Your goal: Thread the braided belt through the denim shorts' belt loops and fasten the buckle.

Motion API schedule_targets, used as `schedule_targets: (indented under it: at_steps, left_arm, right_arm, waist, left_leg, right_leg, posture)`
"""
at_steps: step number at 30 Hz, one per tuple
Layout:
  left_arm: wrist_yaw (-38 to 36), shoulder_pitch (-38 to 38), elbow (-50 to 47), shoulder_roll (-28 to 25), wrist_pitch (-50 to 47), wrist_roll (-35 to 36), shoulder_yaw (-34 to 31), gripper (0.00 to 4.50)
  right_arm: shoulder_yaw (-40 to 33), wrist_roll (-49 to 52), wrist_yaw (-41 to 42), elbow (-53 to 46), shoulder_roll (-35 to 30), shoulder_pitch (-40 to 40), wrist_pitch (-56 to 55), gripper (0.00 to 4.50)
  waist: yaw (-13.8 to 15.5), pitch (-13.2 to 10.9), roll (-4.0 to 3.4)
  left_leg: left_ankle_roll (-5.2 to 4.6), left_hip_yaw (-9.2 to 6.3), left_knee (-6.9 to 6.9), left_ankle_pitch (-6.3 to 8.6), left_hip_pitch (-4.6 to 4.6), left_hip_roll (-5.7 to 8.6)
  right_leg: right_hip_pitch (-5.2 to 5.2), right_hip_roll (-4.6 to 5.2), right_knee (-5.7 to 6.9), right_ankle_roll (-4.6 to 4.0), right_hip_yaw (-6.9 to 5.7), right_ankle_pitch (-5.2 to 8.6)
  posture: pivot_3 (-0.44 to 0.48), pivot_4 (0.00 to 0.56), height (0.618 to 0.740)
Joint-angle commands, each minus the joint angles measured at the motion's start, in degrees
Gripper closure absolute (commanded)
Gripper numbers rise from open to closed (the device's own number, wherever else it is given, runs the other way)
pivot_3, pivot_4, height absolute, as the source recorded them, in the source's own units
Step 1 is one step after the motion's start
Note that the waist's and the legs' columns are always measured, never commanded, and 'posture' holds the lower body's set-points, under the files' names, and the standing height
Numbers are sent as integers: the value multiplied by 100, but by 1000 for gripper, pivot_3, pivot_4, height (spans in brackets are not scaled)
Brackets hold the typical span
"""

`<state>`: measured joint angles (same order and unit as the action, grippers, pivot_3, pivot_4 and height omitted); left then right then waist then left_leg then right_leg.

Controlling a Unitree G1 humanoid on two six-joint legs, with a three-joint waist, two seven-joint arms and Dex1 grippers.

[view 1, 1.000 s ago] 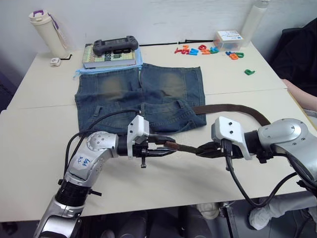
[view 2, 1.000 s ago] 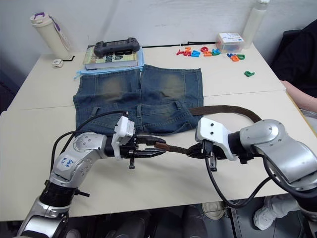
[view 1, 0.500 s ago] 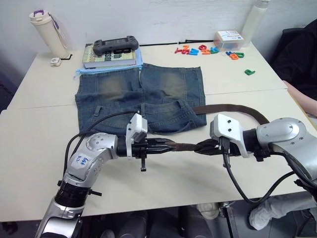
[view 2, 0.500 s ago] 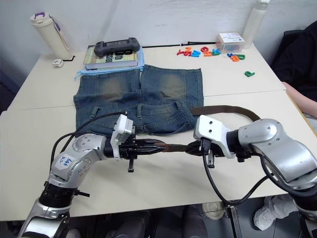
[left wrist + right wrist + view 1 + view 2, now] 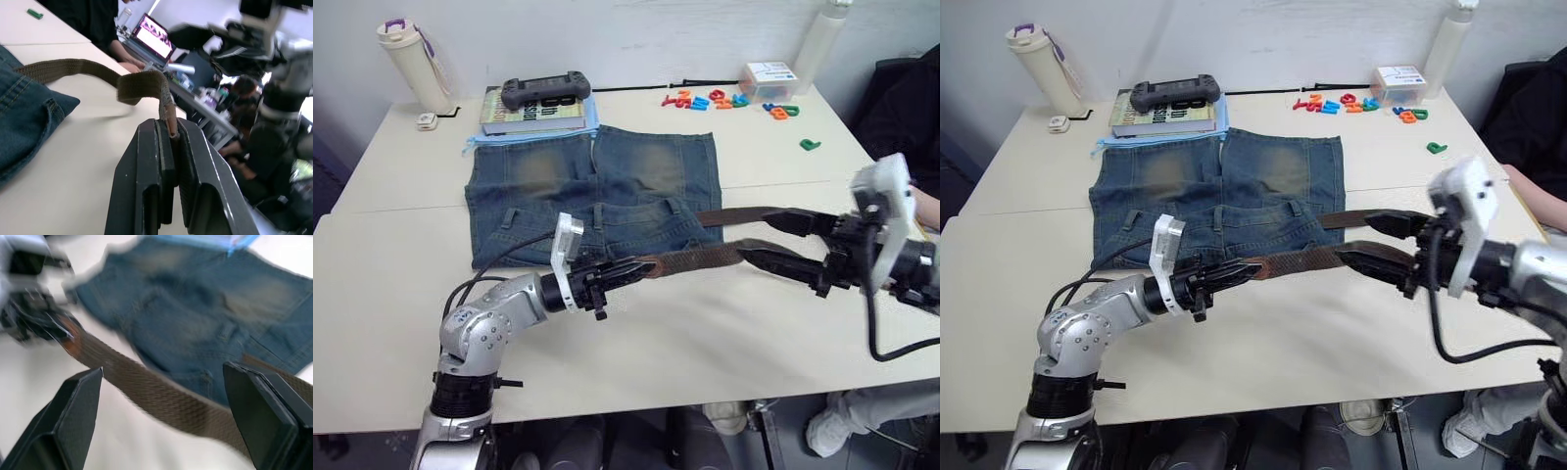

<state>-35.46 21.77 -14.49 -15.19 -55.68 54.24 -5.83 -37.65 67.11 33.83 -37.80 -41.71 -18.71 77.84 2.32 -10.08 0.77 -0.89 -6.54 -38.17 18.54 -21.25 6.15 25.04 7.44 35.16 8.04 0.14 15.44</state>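
Note:
The denim shorts (image 5: 597,181) lie flat in the middle of the table, waistband towards me, with belt loops (image 5: 598,214) along it. The braided belt (image 5: 700,258) hangs in a low span in front of the waistband. My left gripper (image 5: 631,270) is shut on the belt's tan tip (image 5: 169,121). A second stretch of belt (image 5: 734,214) leads from the shorts' right edge. My right gripper (image 5: 754,235) is open, one finger on each side of the belt (image 5: 161,399) without touching it. The buckle is out of view.
A book with a black game controller (image 5: 543,91) lies behind the shorts. A cream bottle (image 5: 411,64) stands at the back left. Coloured letters (image 5: 710,99), a white box (image 5: 766,75) and a green piece (image 5: 810,145) lie at the back right. A person's arm (image 5: 1520,182) rests at the right edge.
My right gripper has opened, let go of the belt and drawn back to the right. My left gripper has kept the belt tip and shifted slightly towards the shorts.

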Motion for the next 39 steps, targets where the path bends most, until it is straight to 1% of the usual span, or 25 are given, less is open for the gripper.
schedule_targets:
  at_steps: [1, 2, 4, 7, 10, 13, 15, 18, 23, 26, 32, 33, 35, 36, 37, 38, 39]
  left_arm:
    - [577, 175, 154, 180, -395, 771, -497, 4500]
    - [689, 218, 186, 218, -463, 887, -563, 4500]
    - [790, 264, 177, 241, -514, 982, -595, 4500]
    - [794, 239, 54, 193, -565, 1035, -505, 4500]
    - [836, 236, 12, 167, -594, 1123, -486, 4500]
    - [895, 261, 11, 176, -584, 1175, -493, 4500]
    - [910, 269, -3, 165, -562, 1171, -477, 4500]
    - [961, 255, -43, 164, -560, 1213, -473, 4500]
    - [1049, 191, -153, 155, -582, 1362, -466, 4500]
    - [1207, 217, -98, 177, -551, 1484, -555, 4500]
    - [1257, 211, -52, 78, -513, 1537, -565, 4500]
    - [1250, 200, -61, 65, -513, 1540, -557, 4500]
    - [1247, 185, -78, 45, -518, 1560, -540, 4500]
    - [1253, 181, -90, 43, -523, 1574, -530, 4500]
    - [1257, 177, -101, 42, -526, 1586, -522, 4500]
    - [1256, 177, -111, 38, -529, 1589, -513, 4500]
    - [1247, 178, -119, 31, -528, 1579, -500, 4500]
  right_arm:
    - [131, 2806, -1918, -275, -72, 978, -980, 327]
    - [386, 3376, -2495, -315, -121, 1273, -1366, 327]
    - [1124, 4126, -3500, -461, 99, 1682, -2134, 327]
    - [2149, 4256, -4478, -496, 658, 1853, -2833, 327]
    - [2770, 4286, -5105, -305, 1242, 1736, -3553, 327]
    - [3192, 4031, -5212, -57, 1696, 1571, -3862, 327]
    - [3264, 3958, -5192, 92, 2056, 1397, -4186, 327]
    - [3271, 3782, -5158, 226, 2290, 1151, -4423, 327]
    - [3236, 3502, -5077, 440, 2388, 1045, -4572, 327]
    - [3137, 3352, -4985, 567, 2358, 1141, -4613, 327]
    - [3024, 3323, -4881, 500, 2348, 1189, -4706, 327]
    - [3034, 3284, -4861, 491, 2327, 1189, -4696, 554]
    - [3052, 3233, -4840, 477, 2315, 1181, -4686, 1153]
    - [3063, 3196, -4828, 471, 2315, 1157, -4682, 1611]
    - [3071, 3180, -4832, 465, 2326, 1141, -4688, 2379]
    - [3079, 3169, -4836, 457, 2336, 1127, -4692, 2531]
    - [3085, 3151, -4830, 451, 2339, 1117, -4689, 3032]
  waist:
    - [18, -1, 0]
    - [21, -1, 0]
    - [0, -2, 2]
    - [-83, 2, 7]
    - [-100, 2, 7]
    - [-96, 1, 5]
    - [-96, 1, 5]
    - [-96, 1, 3]
    - [-98, 1, 3]
    - [-98, 1, 3]
    - [-102, 1, 2]
    - [-101, 1, 2]
    - [-102, 1, 2]
    - [-102, 1, 2]
    - [-102, 1, 2]
    - [-102, 1, 2]
    - [-102, 1, 2]
  left_leg:
    - [0, 1, -1, 0, -4, 0]
    - [0, 4, -3, 0, -3, 0]
    - [0, 6, -4, 0, -1, 1]
    - [2, 12, -8, -1, 19, -6]
    - [2, 14, -7, -2, 23, -1]
    - [2, 12, -8, -2, 22, 0]
    - [2, 10, -7, -2, 20, 1]
    - [2, 10, -6, -2, 16, 2]
    - [2, 9, -3, -2, 14, 1]
    - [2, 10, -3, -2, 12, 1]
    - [2, 16, -2, -2, 11, 0]
    - [2, 16, -2, -3, 11, 0]
    - [2, 16, -2, -2, 11, 1]
    - [2, 16, -2, -2, 11, 1]
    - [2, 16, -2, -3, 10, 1]
    - [3, 17, -2, -3, 10, 1]
    - [3, 17, -2, -3, 10, 1]
  right_leg:
    - [4, 1, 1, 0, 1, 0]
    - [4, 3, 3, 0, 3, 0]
    - [1, 9, 2, 0, 5, 0]
    - [-20, 8, 2, 7, 13, -4]
    - [-18, -5, 7, 6, 16, -4]
    - [-14, -10, 10, 6, 15, -4]
    - [-12, -13, 8, 6, 15, -4]
    - [-7, -13, 9, 6, 16, -4]
    - [-2, -16, 10, 4, 16, -3]
    - [2, -16, 14, 3, 17, -2]
    - [10, -17, 22, 1, 22, -1]
    - [11, -16, 22, 1, 22, -1]
    - [11, -16, 22, 1, 23, -1]
    - [11, -16, 23, 0, 23, -1]
    - [13, -16, 24, 0, 23, -1]
    - [13, -16, 24, 0, 23, -1]
    - [13, -16, 24, 0, 23, -1]
  posture:
    - [0, 150, 713]
    - [0, 150, 713]
    - [0, 150, 713]
    - [0, 150, 713]
    - [0, 150, 713]
    - [0, 150, 713]
    - [0, 150, 713]
    - [0, 150, 713]
    - [0, 150, 713]
    - [0, 150, 713]
    - [0, 150, 713]
    - [0, 150, 713]
    - [0, 150, 713]
    - [0, 150, 713]
    - [0, 150, 713]
    - [0, 150, 713]
    - [0, 150, 713]
